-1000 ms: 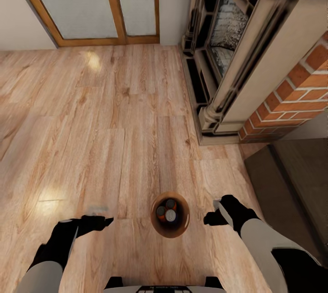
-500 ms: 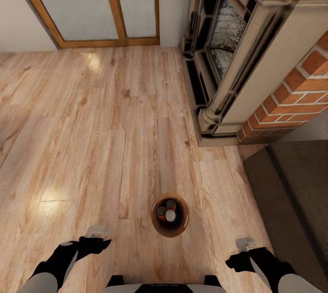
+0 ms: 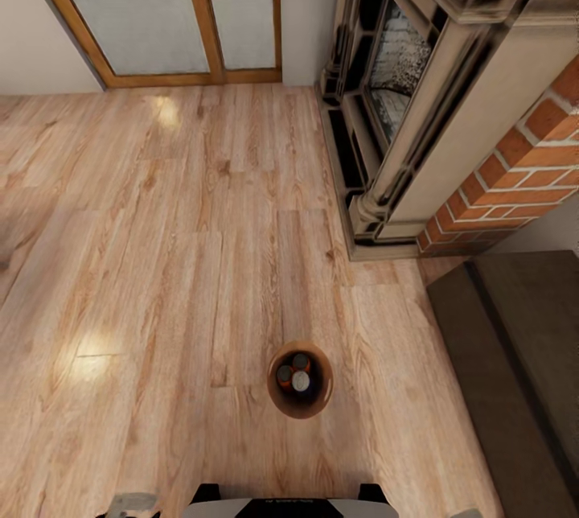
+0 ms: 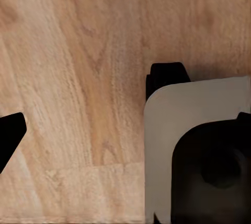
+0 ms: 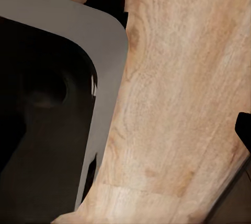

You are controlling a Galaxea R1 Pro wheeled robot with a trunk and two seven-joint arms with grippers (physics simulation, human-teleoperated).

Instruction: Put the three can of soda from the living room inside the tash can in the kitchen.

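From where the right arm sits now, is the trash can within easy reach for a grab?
Probably yes, after re-extending. The tash can stands free on the wood floor just ahead of the base, cans of soda inside, nothing beside it. The right arm is pulled back, its wrist camera facing floor and the robot's base.

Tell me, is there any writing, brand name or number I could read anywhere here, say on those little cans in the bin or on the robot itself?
None can be read.
Cans in the bin: only their tops show from above, no label visible.
Robot's base: a faint light strip that might be lettering, too small and blurred to read.
Fireplace, glass doors: no signs.
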